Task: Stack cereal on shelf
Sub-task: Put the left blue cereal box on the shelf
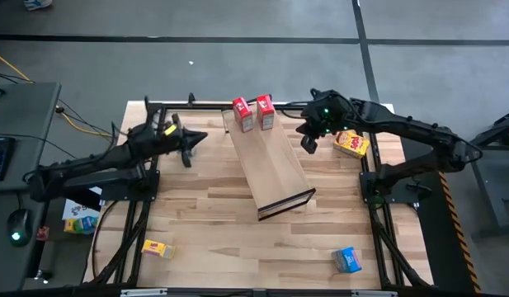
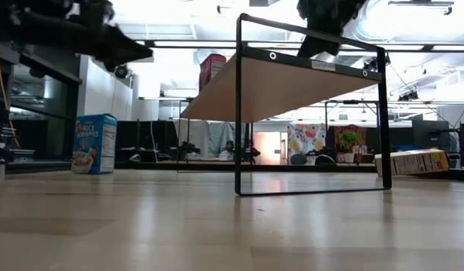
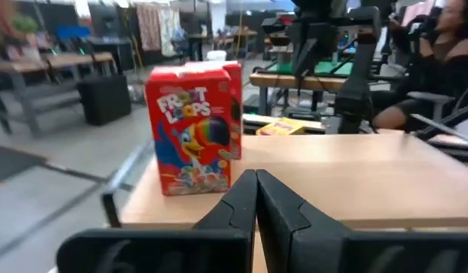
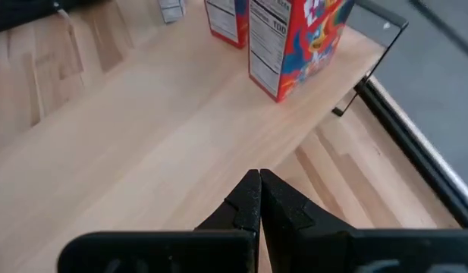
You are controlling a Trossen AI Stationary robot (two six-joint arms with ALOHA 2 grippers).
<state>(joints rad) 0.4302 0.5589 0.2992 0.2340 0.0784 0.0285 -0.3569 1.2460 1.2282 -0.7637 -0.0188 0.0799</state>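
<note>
a: looking down from above, two red froot loops boxes (image 1: pixel 253 112) stand side by side at the far end of the shelf (image 1: pixel 275 169). four boxes are off it: a yellow box (image 1: pixel 351 143) lying on the table (image 1: pixel 213 223) just right of the shelf, a blue box (image 1: pixel 347 260) near the front right corner, a second yellow box (image 1: pixel 157 247) at the front left, and another blue one (image 1: pixel 79 221) at the back left, under the left arm.

b: and the pincers?

a: both pinched shut, holding nothing. the right pincer (image 1: pixel 308 142) hovers over the shelf's right edge, between the red boxes and the near yellow box. the left pincer (image 1: pixel 188 148) sits left of the shelf, pointed at the red pair.

b: so two of six are up. what could spoil it?

a: my guess: the right pincer is close to the standing boxes, so a careless swing toward the yellow box could clip one and topple it. that yellow box lies flat, so a grip may catch it crooked and set it down tilted. the shelf stands on thin legs; a knock could shift it.
</note>
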